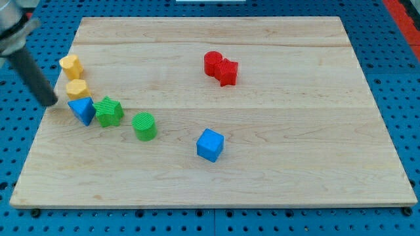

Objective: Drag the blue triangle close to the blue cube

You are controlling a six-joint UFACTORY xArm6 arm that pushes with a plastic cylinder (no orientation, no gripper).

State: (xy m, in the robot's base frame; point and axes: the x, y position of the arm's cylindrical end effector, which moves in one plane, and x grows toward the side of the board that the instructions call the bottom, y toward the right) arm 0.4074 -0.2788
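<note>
Camera view: my tip (50, 101), a bare fingerless rod, sits at board's (275, 190) left edge beside blue triangle (82, 109), positioned to push it rightward toward blue cube (210, 145)

One blue triangle (82, 109), one blue cube (210, 145), one green star (109, 111), one green cylinder (144, 126), two yellow blocks (71, 66) (77, 89) near the board's left edge, two touching red blocks (212, 63) (227, 71), eight blocks altogether, one wooden board (295, 131)

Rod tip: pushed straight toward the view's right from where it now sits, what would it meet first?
Most likely the blue triangle, just right of my tip. The lower yellow block sits close above that line, so depth leaves some doubt.
</note>
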